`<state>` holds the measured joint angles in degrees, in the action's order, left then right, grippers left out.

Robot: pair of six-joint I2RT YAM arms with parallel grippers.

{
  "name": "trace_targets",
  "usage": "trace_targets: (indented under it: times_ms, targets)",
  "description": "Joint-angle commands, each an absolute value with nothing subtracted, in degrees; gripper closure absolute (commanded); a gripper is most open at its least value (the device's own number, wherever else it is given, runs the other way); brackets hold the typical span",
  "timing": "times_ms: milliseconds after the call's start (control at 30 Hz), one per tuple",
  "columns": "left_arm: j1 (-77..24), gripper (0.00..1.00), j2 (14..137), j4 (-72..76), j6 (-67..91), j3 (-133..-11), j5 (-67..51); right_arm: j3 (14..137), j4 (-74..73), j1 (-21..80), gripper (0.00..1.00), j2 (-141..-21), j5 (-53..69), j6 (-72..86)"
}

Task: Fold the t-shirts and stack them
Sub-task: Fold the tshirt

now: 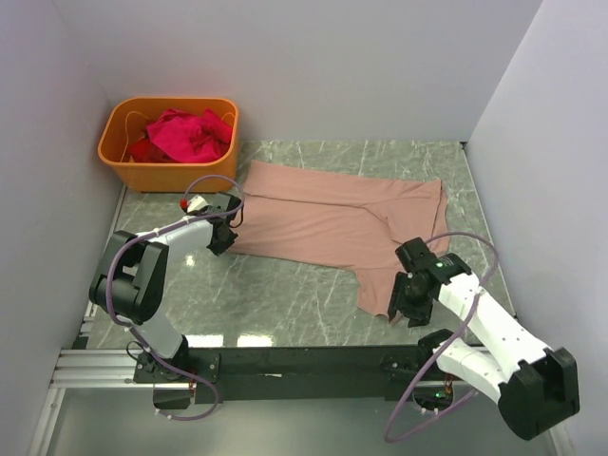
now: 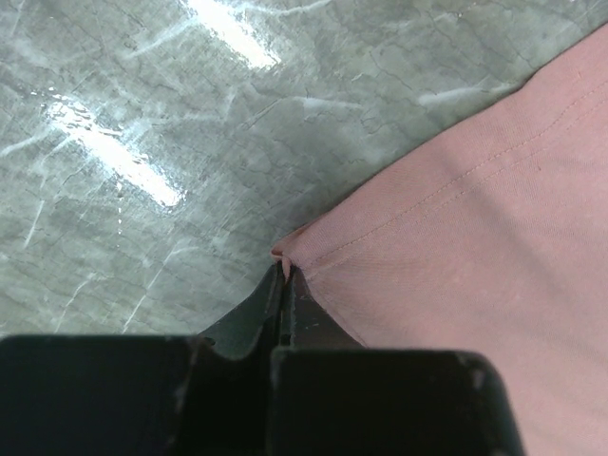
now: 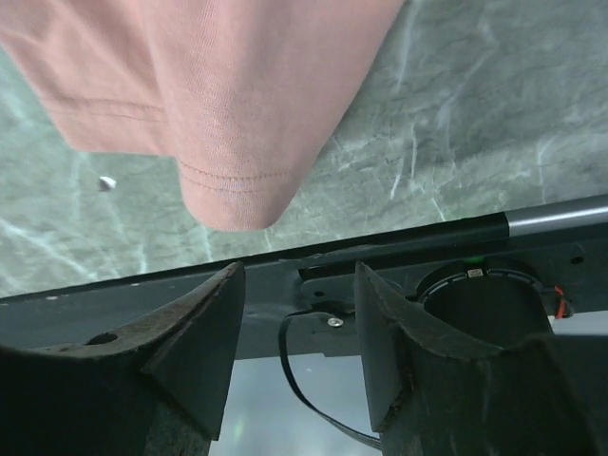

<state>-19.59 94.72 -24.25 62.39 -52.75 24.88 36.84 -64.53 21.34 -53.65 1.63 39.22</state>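
At the left of the counter (image 1: pixel 285 285), my left fingers (image 2: pixel 302 318) pinch a corner of the pink-tan t-shirt (image 1: pixel 332 214), while my right fingers (image 3: pixel 204 332) gape empty beside its near end.

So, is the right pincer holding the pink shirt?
No, the right pincer stands open, and the pink shirt lies beyond its fingertips, not between them.
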Motion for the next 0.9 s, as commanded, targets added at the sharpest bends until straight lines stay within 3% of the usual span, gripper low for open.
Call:
trace_targets:
  times_ms: [0,267,367,400,533,633,867]
  targets:
    - [-19.6,0.99,93.3,-23.8,61.4,-54.1,24.6,36.3,-62.9,24.9,0.43,-57.0,0.7,40.4]
    - [-19.6,0.99,94.1,-23.6,61.0,-54.5,22.9,37.2,-53.5,27.4,0.42,-67.2,-1.1,39.6]
    - [-19.6,0.99,94.0,-23.5,60.7,-54.3,22.9,38.3,-50.5,27.2,0.45,-72.3,-6.9,39.2]
    - [-19.6,0.99,94.0,-23.8,60.7,-54.5,22.9,39.1,-50.6,27.1,0.48,-73.8,-10.6,39.3]
    - [-19.7,0.99,93.3,-24.2,60.7,-54.3,22.9,42.4,-50.9,27.1,0.83,-75.5,-13.5,40.3]
    - [-19.6,0.99,92.9,-24.1,60.5,-54.2,22.4,44.0,-51.1,27.1,0.99,-74.4,-13.4,39.5]
    - [-19.7,0.99,92.3,-25.0,60.6,-55.8,20.0,50.0,-56.8,24.2,1.00,-73.5,-16.1,36.1]
